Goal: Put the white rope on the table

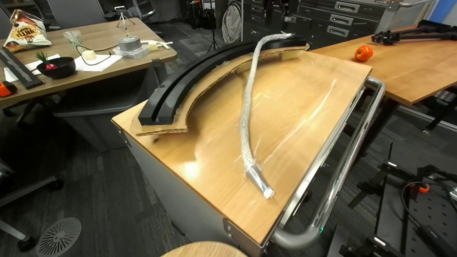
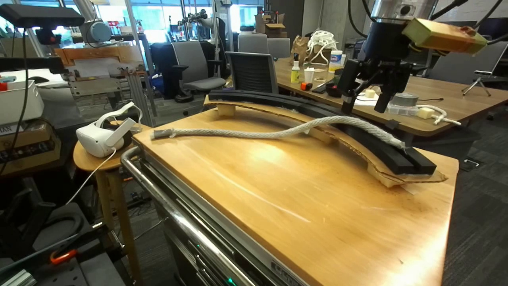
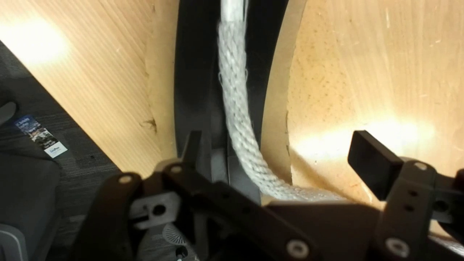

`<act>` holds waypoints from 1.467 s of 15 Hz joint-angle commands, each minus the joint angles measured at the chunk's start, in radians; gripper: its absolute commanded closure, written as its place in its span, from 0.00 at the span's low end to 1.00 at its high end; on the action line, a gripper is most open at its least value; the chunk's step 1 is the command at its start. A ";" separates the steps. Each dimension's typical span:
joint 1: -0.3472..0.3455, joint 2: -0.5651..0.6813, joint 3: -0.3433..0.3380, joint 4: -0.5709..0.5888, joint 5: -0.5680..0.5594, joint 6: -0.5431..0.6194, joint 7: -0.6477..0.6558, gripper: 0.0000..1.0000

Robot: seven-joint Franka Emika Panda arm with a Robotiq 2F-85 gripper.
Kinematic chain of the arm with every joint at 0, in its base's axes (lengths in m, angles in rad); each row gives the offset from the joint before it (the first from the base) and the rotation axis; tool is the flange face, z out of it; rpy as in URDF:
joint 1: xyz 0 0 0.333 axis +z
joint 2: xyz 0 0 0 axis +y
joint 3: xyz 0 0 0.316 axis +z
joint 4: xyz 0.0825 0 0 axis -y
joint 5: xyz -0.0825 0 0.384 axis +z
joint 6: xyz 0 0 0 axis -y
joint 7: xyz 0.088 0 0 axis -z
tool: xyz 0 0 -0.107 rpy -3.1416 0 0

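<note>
Pre-grasp, we reckon: in an exterior view the gripper (image 2: 365, 104) hangs upper right, fingers (image 2: 383, 102) apart. The white rope (image 2: 278, 134) runs from table (image 2: 278, 190), left, onto black track (image 2: 301, 106), right. Next we should descend, pinch that right end, lift it off.

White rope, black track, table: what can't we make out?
White rope, wrist view: tip cut off by the top edge; lower stretch hidden behind the gripper.
Black track, wrist view: rope covers part of its groove.
Table, in an exterior view: near corner cut off by the bottom edge.

Pale arm (image 2: 424, 8), black gripper (image 2: 364, 108); silvery screws (image 3: 298, 249)
</note>
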State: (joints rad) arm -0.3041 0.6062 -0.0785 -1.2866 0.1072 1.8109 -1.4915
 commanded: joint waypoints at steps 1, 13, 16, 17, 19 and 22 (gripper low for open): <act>-0.021 0.068 0.021 0.100 0.018 -0.044 0.041 0.00; -0.021 0.115 0.024 0.137 -0.002 -0.045 0.127 0.87; -0.019 0.102 0.020 0.123 -0.010 -0.042 0.139 0.98; -0.015 0.093 0.016 0.115 -0.020 -0.043 0.144 0.97; -0.010 0.067 0.008 0.092 -0.043 -0.053 0.154 0.94; 0.004 -0.002 -0.011 0.038 -0.069 -0.143 0.153 0.94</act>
State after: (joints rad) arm -0.3116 0.6919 -0.0748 -1.1897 0.0630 1.7466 -1.3537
